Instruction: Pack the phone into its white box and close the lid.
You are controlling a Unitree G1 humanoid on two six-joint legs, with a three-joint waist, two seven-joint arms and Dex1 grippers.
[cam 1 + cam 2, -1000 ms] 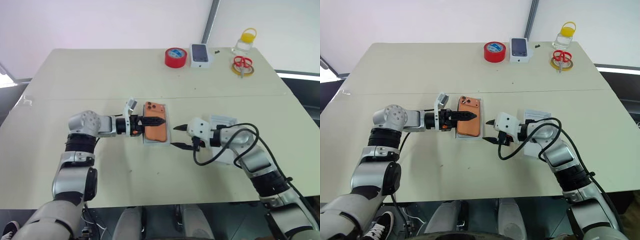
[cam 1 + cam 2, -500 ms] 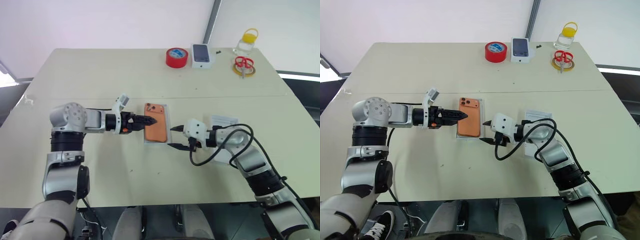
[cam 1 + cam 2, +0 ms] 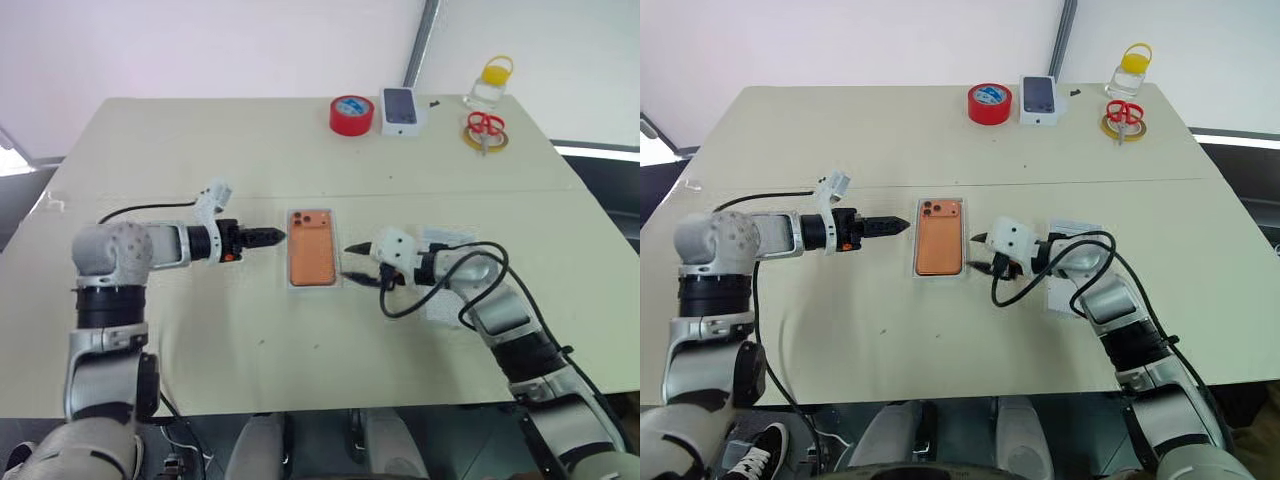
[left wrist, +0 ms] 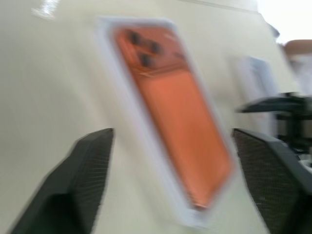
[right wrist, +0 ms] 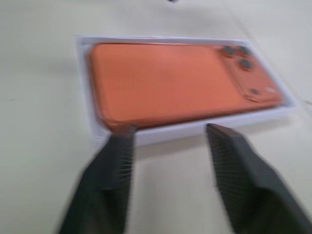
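The phone [image 3: 311,259] lay inside the white box [image 3: 290,285], between both pincers. The left gripper [image 3: 272,237] and the right gripper [image 3: 353,263] stood spread, empty, beside it.

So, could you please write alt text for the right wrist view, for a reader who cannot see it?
An orange phone lies back-up inside a shallow white box on a pale table, its camera lenses at one corner. The right gripper has two black fingers standing apart just in front of the box's long side, holding nothing.
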